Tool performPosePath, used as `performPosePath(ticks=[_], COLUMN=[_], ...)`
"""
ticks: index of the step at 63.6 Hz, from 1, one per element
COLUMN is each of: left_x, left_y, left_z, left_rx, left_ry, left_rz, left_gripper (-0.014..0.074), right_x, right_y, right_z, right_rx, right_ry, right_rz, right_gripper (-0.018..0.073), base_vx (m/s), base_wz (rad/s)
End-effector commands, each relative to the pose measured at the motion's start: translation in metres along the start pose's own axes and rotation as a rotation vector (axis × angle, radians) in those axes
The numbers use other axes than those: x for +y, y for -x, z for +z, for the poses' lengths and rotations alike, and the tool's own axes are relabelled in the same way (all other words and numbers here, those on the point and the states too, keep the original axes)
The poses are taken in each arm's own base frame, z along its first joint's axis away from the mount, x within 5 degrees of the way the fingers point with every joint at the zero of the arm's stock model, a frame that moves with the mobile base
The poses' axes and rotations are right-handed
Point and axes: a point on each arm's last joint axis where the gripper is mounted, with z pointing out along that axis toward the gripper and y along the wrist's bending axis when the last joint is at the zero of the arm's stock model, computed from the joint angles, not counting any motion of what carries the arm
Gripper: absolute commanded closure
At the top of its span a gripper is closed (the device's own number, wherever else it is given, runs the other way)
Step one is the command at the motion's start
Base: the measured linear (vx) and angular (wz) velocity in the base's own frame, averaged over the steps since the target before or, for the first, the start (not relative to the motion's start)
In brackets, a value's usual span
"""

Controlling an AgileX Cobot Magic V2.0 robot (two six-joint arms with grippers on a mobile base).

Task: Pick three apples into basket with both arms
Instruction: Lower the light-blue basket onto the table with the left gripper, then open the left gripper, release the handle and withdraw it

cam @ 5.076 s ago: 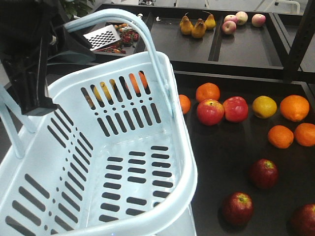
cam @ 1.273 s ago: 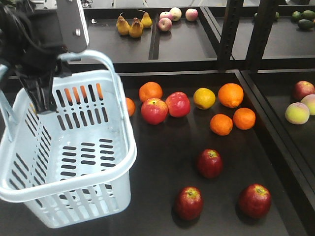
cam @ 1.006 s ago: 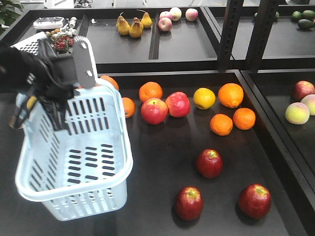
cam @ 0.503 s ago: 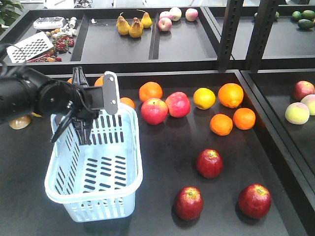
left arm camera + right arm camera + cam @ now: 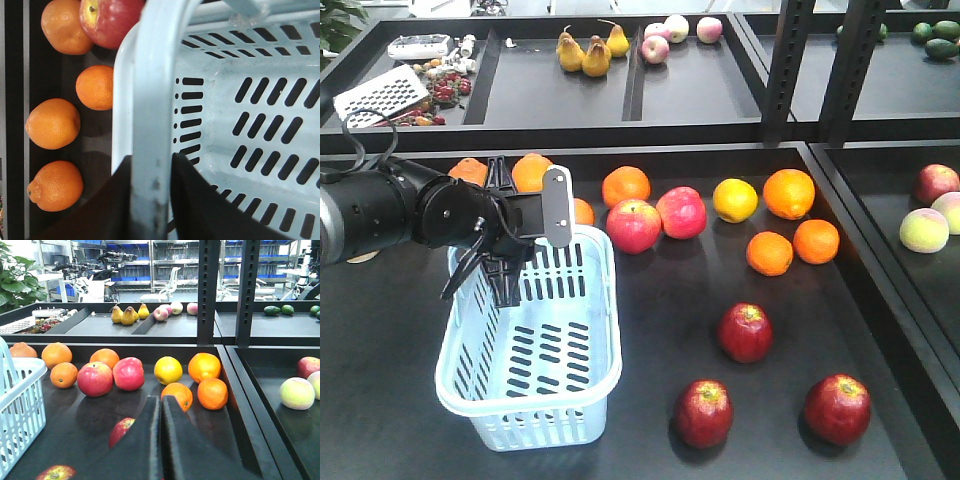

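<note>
The pale blue basket stands empty at the left of the dark shelf. My left gripper is at its far rim, shut on the arched handle, one black finger on each side. Three dark red apples lie to the right of the basket: one in the middle, two near the front. My right gripper is shut and empty, low over the shelf. One dark apple shows partly behind its left finger and another at the bottom edge.
Two brighter red apples and several oranges lie behind the dark apples. More oranges sit beside the basket's far end. Black uprights rise at the back right. A raised divider bounds the shelf on the right.
The basket has come down and to the right with my left arm, from close to the camera to low on the shelf. The apples have not moved.
</note>
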Motion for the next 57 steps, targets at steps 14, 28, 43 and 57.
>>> performPosePath(ticks=[14, 28, 43, 57], left_x=[0.009, 0.013, 0.020, 0.033], left_y=[0.005, 0.010, 0.014, -0.003], left_z=[-0.022, -0.041, -0.085, -0.153], left_rx=[-0.011, -0.030, -0.062, -0.113], left_ry=[0.012, 0.035, 0.089, 0.195], left_rz=[-0.010, -0.011, -0.060, -0.458], left_gripper=[0.0096, -0.0056, -0.0054, -0.0043], right_x=[0.000, 0.000, 0.000, 0.000], right_y=[0.003, 0.003, 0.003, 0.003], right_z=[0.000, 0.000, 0.000, 0.000], right_rx=[-0.073, -0.073, -0.073, -0.073], right_ry=[0.002, 0.002, 0.002, 0.002], right_rz=[-0.009, -0.009, -0.009, -0.009], right_gripper=[0.0568, 0.0568, 0.0568, 0.0568], base_vx=[0.00, 0.00, 0.00, 0.00], base_wz=[0.00, 0.00, 0.00, 0.00])
